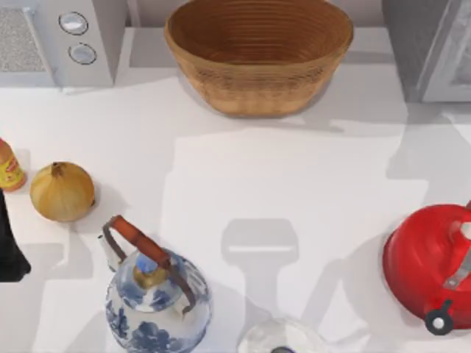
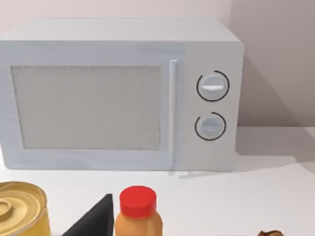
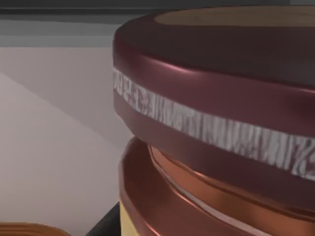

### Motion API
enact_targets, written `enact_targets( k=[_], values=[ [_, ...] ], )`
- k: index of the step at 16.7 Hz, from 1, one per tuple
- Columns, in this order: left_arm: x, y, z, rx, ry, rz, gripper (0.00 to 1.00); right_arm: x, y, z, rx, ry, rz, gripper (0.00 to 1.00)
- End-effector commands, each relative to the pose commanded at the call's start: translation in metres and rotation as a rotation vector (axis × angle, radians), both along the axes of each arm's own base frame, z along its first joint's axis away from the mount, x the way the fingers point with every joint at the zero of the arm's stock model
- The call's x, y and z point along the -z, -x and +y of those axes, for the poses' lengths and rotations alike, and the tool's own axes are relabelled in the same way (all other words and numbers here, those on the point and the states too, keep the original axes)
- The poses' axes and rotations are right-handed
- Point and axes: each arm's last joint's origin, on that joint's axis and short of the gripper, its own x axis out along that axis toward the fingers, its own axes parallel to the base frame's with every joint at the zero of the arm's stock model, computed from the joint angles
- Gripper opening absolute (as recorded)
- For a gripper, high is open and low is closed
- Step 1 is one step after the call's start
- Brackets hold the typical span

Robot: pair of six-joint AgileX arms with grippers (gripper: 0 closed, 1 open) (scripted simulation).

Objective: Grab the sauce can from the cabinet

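Looking down from the top view, the white desk carries a wicker basket at the far middle, a microwave in the far left corner and a grey cabinet in the far right corner. At the left edge an orange bottle stands just beside an onion. A dark part of the left arm shows at that same edge, nearer than the bottle. A blue-and-white kettle stands at the near left, and a red kettle at the near right. A clear glass item sits at the near edge between them.

From the left wrist view, the microwave faces the camera with its door shut and two round dials one above the other. In front of it stand a gold tin and the red-capped orange bottle. A black wedge of the left hand shows between them. Whether this hand is wide or narrow cannot be told.

From the right wrist view, the sauce can looms very close, with its dark maroon rim, a pale band around it, a coppery ring beneath and a tan side below. It sits under a dark overhead edge, with plain pale walls behind. A dark sliver of the right hand shows beside the can's base. It cannot be told how far this hand is spread, or whether it touches the can.
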Motion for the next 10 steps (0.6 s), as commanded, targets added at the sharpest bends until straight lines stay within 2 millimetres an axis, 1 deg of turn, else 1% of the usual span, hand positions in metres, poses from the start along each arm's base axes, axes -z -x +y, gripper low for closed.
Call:
enact_targets(
  k=[2,4,7,9,10],
  values=[
    [0.000,0.000,0.000,0.000,0.000,0.000,1.00,0.040,0.012,-0.009,-0.001,-0.001,-0.003,0.00],
    [0.000,0.000,0.000,0.000,0.000,0.000,1.00,0.085,0.019,-0.016,-0.001,0.001,0.003,0.00],
    [0.000,0.000,0.000,0.000,0.000,0.000,1.00,0.158,0.025,-0.024,-0.003,0.003,0.030,0.00],
    [0.000,0.000,0.000,0.000,0.000,0.000,1.00,0.197,0.027,-0.027,-0.004,0.002,0.028,0.00],
    [0.000,0.000,0.000,0.000,0.000,0.000,1.00,0.214,0.028,-0.029,-0.005,0.001,0.023,0.00]
  ],
)
